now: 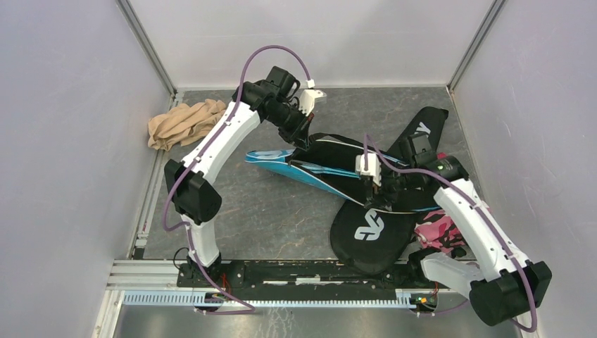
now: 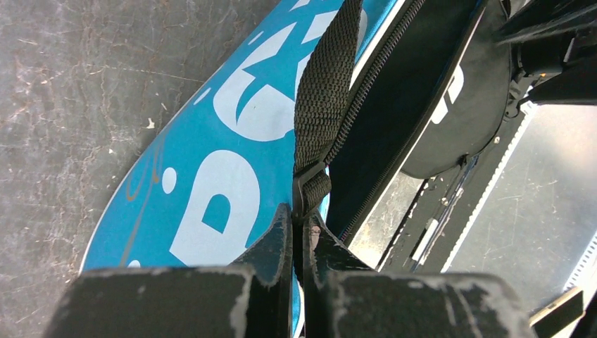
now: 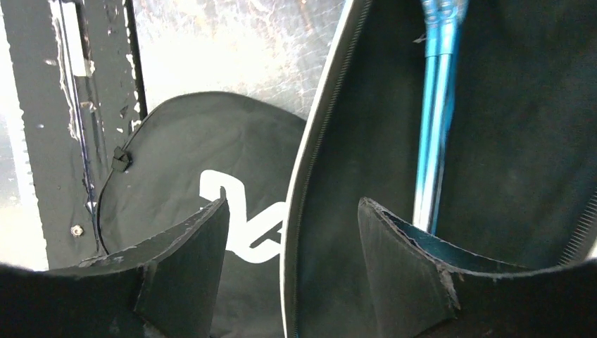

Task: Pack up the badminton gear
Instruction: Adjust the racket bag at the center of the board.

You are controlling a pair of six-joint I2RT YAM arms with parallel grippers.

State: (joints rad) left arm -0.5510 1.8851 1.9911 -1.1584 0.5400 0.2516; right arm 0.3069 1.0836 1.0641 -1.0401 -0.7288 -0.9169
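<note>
The blue "SPORT" cover (image 1: 278,156) lies at mid table, its lid raised to show the black lining (image 2: 408,98). My left gripper (image 1: 301,141) is shut on the cover's black webbing strap (image 2: 325,91), just below the buckle, as the left wrist view (image 2: 299,215) shows. A blue racket shaft (image 3: 436,105) lies inside the cover. My right gripper (image 1: 380,191) is open, its jaws on either side of the cover's white-piped zipper edge (image 3: 304,169), as the right wrist view (image 3: 292,211) shows. The black cover with a white logo (image 1: 369,225) lies below it. No shuttlecocks or tube are in view.
A tan cloth bundle (image 1: 184,121) lies at the back left by the wall. A pink patterned item (image 1: 436,231) sits by the right arm. A black mounting rail (image 1: 303,271) runs along the near edge. Walls close in on three sides.
</note>
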